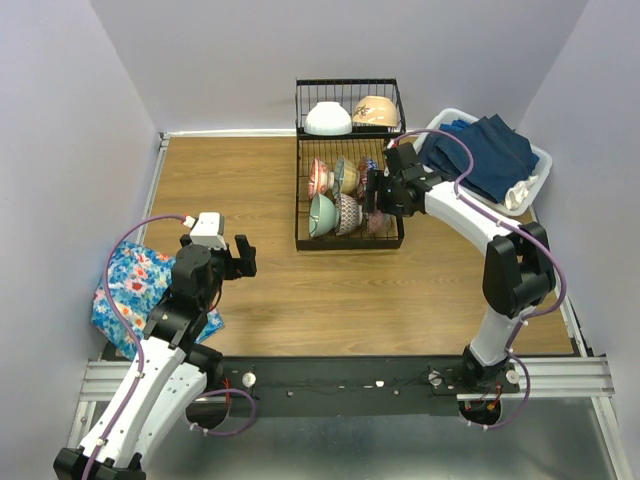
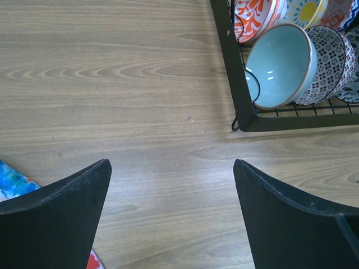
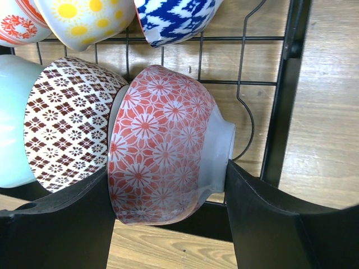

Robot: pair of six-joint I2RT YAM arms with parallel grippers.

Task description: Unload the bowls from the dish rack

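Observation:
The black wire dish rack (image 1: 349, 244) stands at the back centre of the table. Its lower tray holds several bowls on edge: mint-green (image 1: 321, 214), brown-patterned (image 1: 346, 212), orange-patterned (image 1: 319, 177). The raised basket holds a white bowl (image 1: 328, 119) and a beige bowl (image 1: 375, 111). My right gripper (image 3: 168, 185) reaches into the tray's near right corner, shut on the pink floral bowl (image 3: 162, 145); one finger is on its rim side, the other on its foot. The bowl lies on its side by the rack frame (image 3: 277, 112). My left gripper (image 2: 171, 185) is open and empty over bare wood, left of the rack.
A white basket (image 1: 541, 162) of blue cloths sits right of the rack. A floral cloth (image 1: 130, 290) lies at the table's left edge. In the left wrist view the rack's corner (image 2: 242, 120) and the mint bowl (image 2: 280, 67) are ahead to the right. Walls close three sides.

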